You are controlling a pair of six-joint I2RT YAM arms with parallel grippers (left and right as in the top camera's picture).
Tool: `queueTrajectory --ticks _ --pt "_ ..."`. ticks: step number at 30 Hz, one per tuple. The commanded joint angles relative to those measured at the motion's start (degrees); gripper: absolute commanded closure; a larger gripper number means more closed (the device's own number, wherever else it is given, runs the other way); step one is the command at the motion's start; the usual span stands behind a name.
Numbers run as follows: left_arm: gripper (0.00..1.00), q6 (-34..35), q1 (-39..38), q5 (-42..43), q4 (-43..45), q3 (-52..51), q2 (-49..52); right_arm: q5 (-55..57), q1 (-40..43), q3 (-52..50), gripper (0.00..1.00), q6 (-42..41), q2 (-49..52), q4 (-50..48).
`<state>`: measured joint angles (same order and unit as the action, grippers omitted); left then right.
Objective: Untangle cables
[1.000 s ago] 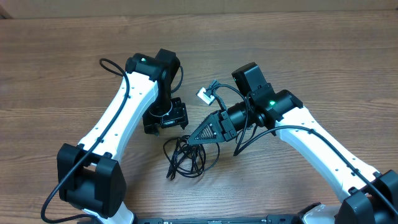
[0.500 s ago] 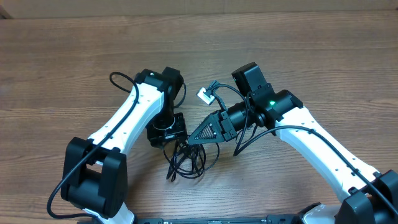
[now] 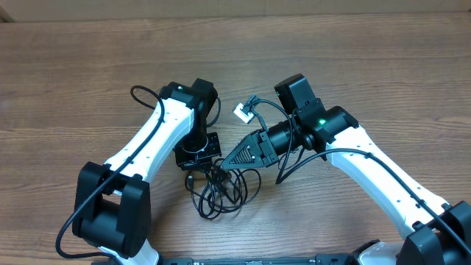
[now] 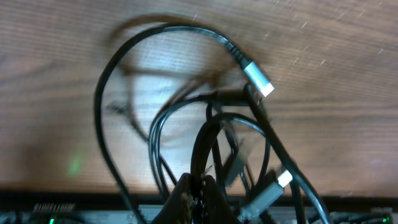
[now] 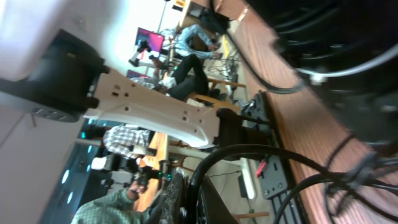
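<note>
The task is near its beginning – the cables (image 3: 221, 190) hang as one dark knot above the tabletop (image 3: 73, 73), just below the point where the two arms meet. In the left wrist view several loops cross over each other, and a silver plug (image 4: 258, 78) at the end of one strand hangs free above the wood. No cable is yet separated from the others.

The left gripper (image 3: 197, 156) stands at the upper left edge of the knot. Its fingers (image 4: 186, 200) appear pressed together on a black strand that rises from the bundle. The right gripper (image 3: 227, 167) stands well above the knot on the other side. Its fingers come to one closed point, and in its own wrist view a black loop runs into them – so I judge that it also holds a strand.

What is left is almost everything: to pull the strands apart, free the loops and lay each cable alone.
</note>
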<state>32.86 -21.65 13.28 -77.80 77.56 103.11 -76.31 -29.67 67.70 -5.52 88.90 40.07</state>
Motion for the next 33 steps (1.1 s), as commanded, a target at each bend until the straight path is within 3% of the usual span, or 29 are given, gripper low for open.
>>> queueTrajectory --ticks 1,9,14,18,19,20,21,27,32,33 --pt "0.96 -0.7 0.8 0.2 -3.1 6.1 0.2 2.4 0.0 0.0 0.96 0.9 0.0 0.0" --pt "0.96 -1.6 1.2 -5.2 -13.3 31.8 -1.6 7.2 0.2 0.0 0.96 0.9 0.0 0.1" --pt "0.96 0.7 1.2 -9.6 -13.8 44.6 -3.2 16.4 0.2 0.0 0.67 -3.3 0.1 0.4" --pt "0.96 1.0 1.3 -11.3 -13.7 50.6 -3.6 23.1 0.2 0.0 0.57 -8.7 0.0 0.5" --pt "0.96 1.0 1.4 -11.4 -13.7 51.8 -3.7 24.6 0.2 0.0 0.46 -9.5 0.0 0.5" --pt "0.96 1.0 1.6 -11.3 -13.7 52.9 -3.7 25.9 0.2 0.0 0.18 -9.9 0.0 0.7" --pt "0.96 1.0 1.7 -10.7 -13.9 54.1 -3.7 27.9 0.2 0.0 0.0 -10.1 0.0 1.0" --pt "0.96 2.0 1.8 -6.3 -13.6 58.3 -4.9 38.9 0.2 0.0 0.0 -11.4 0.1 5.0" --pt "0.96 14.0 1.8 -15.3 -19.0 57.2 -4.3 36.6 0.2 0.0 0.0 -11.2 0.1 3.9" --pt "0.96 13.9 1.7 -14.9 -19.0 56.5 -4.3 35.8 0.2 0.0 0.0 -10.8 0.1 3.7"
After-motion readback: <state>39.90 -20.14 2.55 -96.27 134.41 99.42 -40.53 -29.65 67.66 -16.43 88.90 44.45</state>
